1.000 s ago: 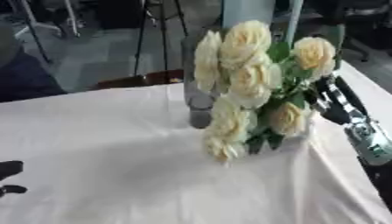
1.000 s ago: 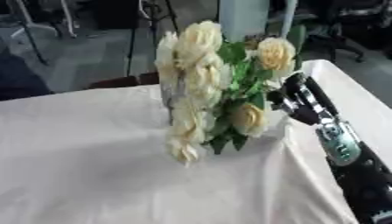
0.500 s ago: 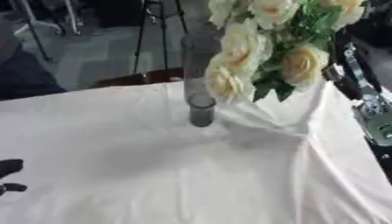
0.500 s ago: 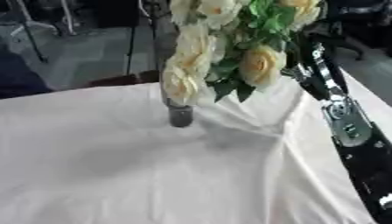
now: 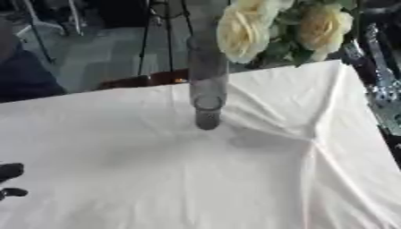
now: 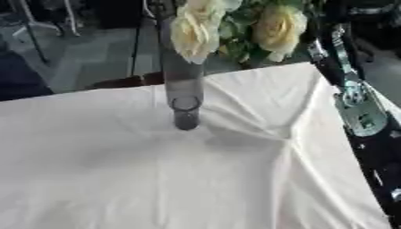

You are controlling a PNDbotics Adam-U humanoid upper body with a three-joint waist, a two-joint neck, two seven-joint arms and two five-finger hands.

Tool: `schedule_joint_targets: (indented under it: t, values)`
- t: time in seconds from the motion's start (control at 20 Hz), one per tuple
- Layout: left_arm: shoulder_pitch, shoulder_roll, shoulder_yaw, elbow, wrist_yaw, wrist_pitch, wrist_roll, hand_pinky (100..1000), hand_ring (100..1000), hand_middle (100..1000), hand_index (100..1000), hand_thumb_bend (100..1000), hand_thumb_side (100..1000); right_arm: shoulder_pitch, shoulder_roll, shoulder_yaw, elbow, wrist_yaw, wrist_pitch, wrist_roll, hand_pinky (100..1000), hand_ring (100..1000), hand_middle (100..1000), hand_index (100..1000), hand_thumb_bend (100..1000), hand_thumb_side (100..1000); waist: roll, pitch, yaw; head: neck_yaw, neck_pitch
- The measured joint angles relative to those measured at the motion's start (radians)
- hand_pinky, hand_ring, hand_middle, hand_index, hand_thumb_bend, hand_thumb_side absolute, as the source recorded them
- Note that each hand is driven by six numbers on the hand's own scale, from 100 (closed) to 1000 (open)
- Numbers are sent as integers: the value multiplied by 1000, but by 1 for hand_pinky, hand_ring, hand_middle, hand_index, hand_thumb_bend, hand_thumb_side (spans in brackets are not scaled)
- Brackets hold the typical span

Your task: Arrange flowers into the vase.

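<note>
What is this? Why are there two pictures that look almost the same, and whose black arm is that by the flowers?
Both pictures come from a robot's two camera eyes in its head, looking down at its table. That is why they nearly match, like your own two eyes.

The table wears a white cloth. On it stands a tall clear glass vase.

The black and silver arm along the right side is the robot's right arm. It reaches up to a bunch of cream roses with green leaves, raised beside the top of the vase. The hand itself is in the picture, holding the flowers.

At the lower left edge of the left eye view, the dark bits are the robot's left hand, resting.

The job is putting the flowers into the vase.
</note>
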Motion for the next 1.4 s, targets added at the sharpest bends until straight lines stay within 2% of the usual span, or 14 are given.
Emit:
schedule_joint_targets:
  t: [0.25,0.75,0.95,1.25,1.4]
  values:
    - [1,0,0,0,0,0,0,532,754,668,656,362,1000,-69,-3,6,15,-38,48,4,100,100,100,100,308,1000,-7,-6,7,1,0]
    - [2,1,-1,0,0,0,-1,532,751,664,656,365,1000,-196,22,-11,39,-133,120,30,100,100,100,100,357,1000,-11,-14,33,-2,0]
    - [2,1,-6,1,0,0,-5,532,751,664,656,365,1000,-247,50,-30,44,-176,154,35,100,100,100,100,378,1000,-13,-23,58,-9,0]
    - [2,1,-7,1,0,-1,-7,532,751,664,656,365,1000,-267,67,-41,44,-214,185,47,100,100,100,100,378,1000,-13,-23,64,-15,-1]
    - [1,1,-9,1,0,-1,-7,531,750,663,655,369,1000,-274,69,-47,44,-227,189,47,100,100,100,100,290,1000,-13,-24,76,-15,-4]
